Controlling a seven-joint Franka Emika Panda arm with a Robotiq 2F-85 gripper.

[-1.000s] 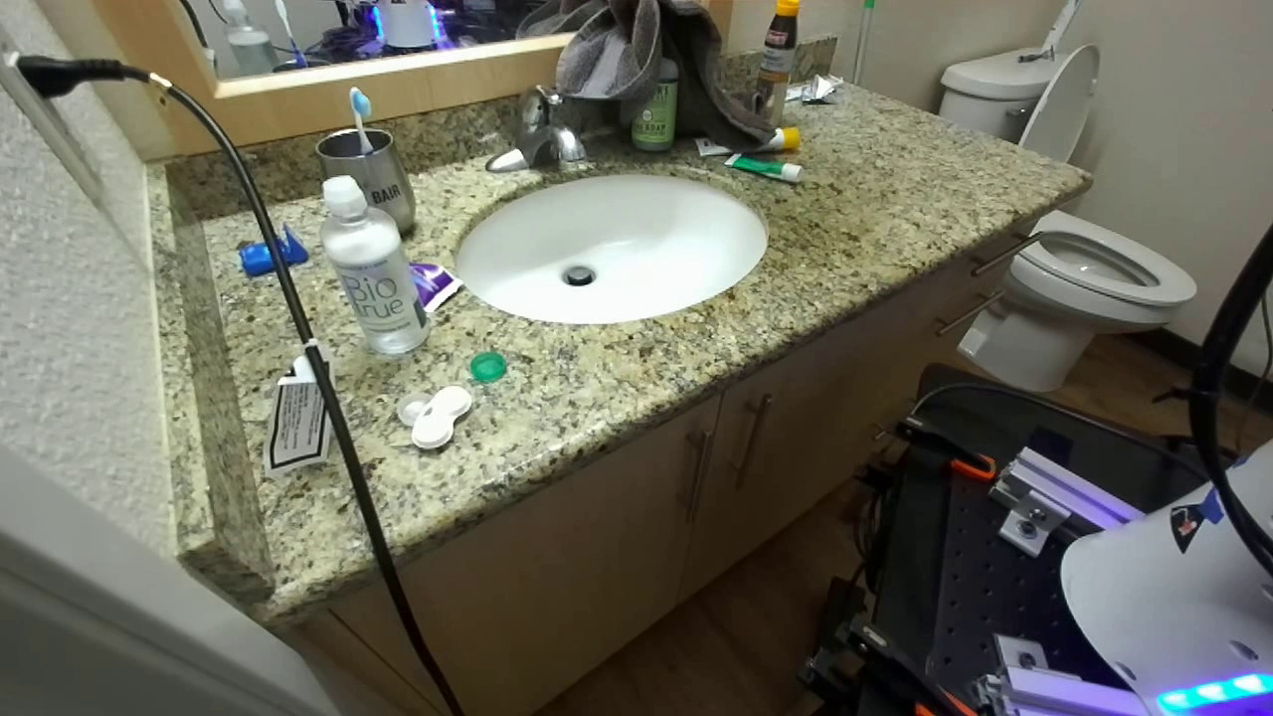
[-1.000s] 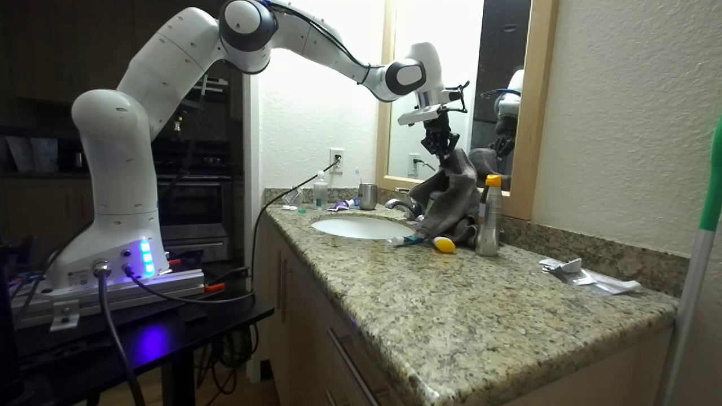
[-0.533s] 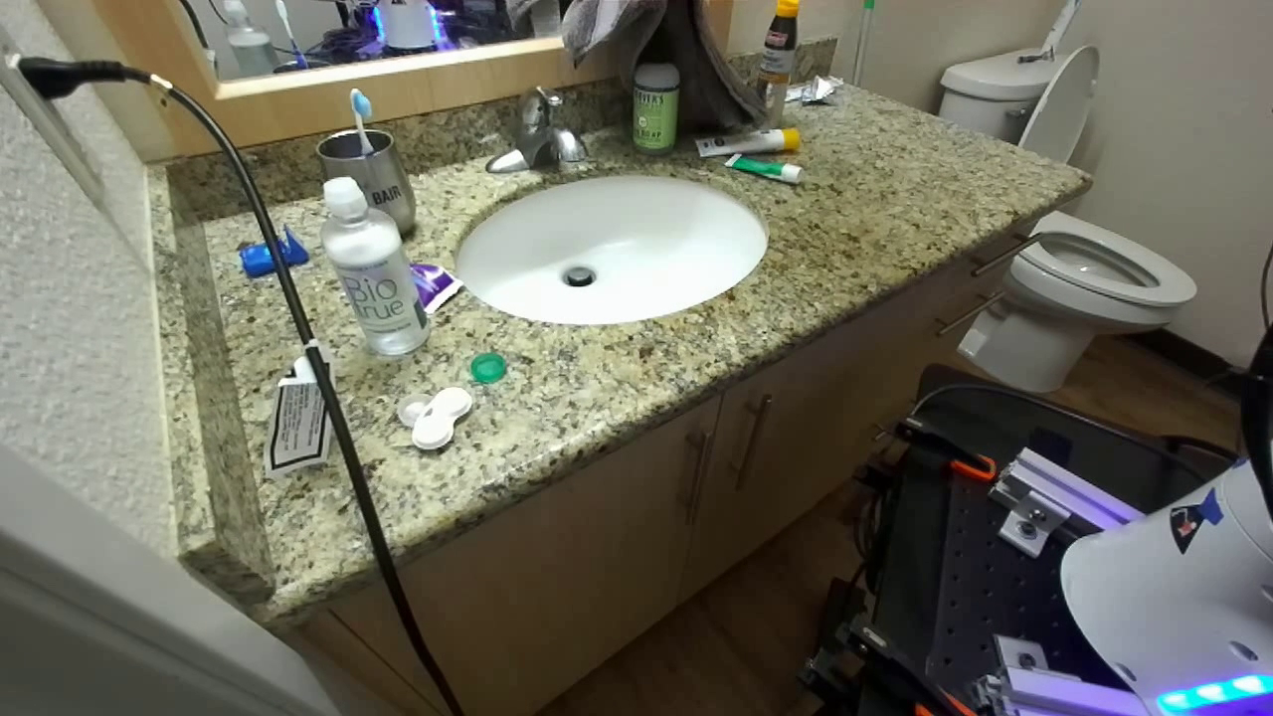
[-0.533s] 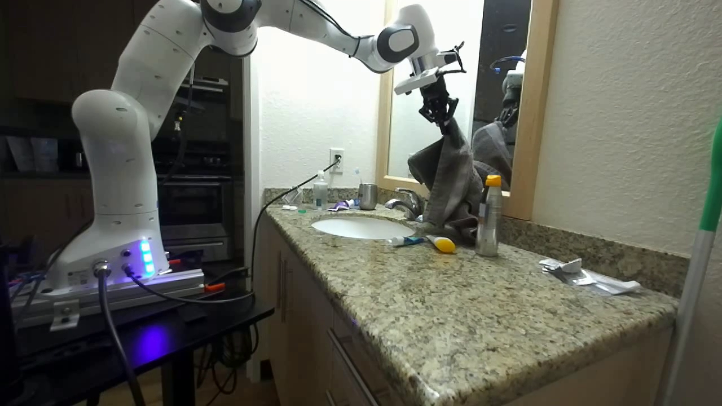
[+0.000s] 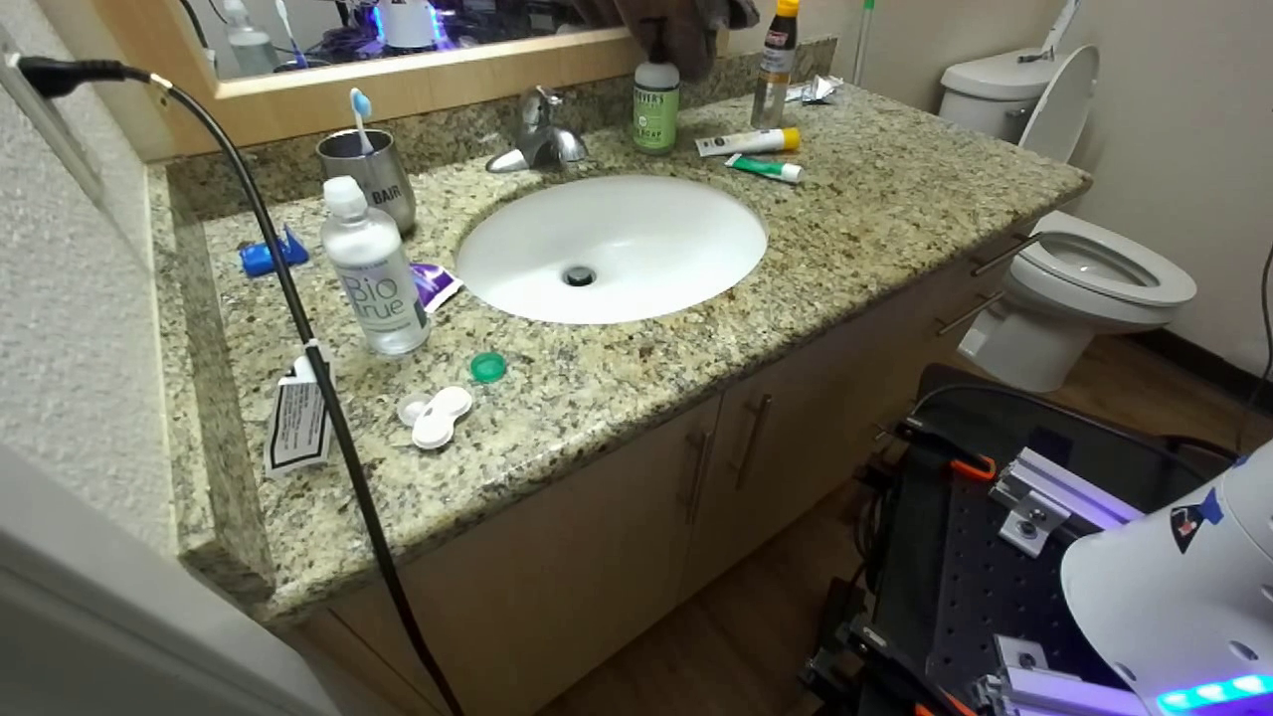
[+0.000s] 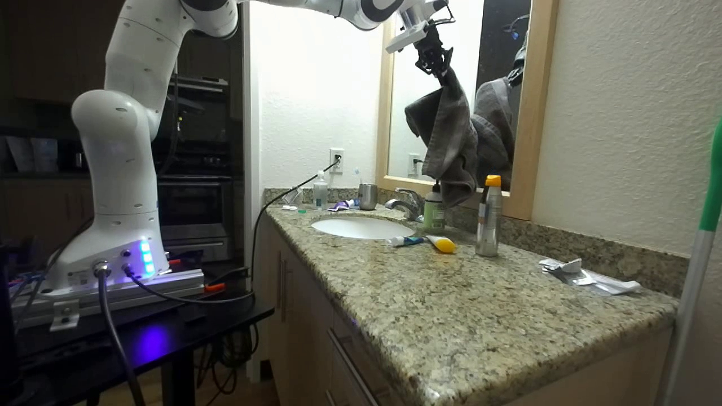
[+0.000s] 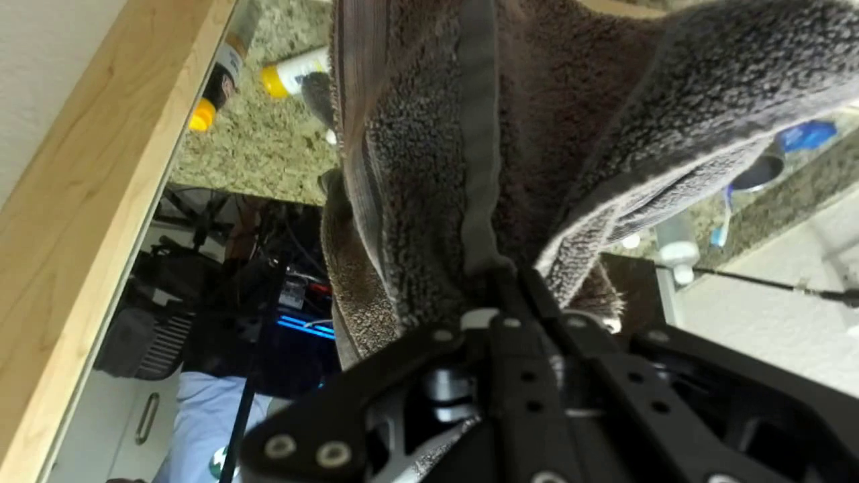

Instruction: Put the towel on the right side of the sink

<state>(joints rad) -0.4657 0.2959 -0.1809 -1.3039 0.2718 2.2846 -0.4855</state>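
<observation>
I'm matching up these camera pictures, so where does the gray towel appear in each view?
In an exterior view, the towel: top edge, just right of middle, cut off.
In an exterior view, the towel: right of middle, hanging from the gripper.
In the wrist view, the towel: top centre to right edge.
Shared landmark: yellow-capped bottle.

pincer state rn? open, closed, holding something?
Pincer: closed, holding the gray terry towel, which hangs from it in the air.
</observation>
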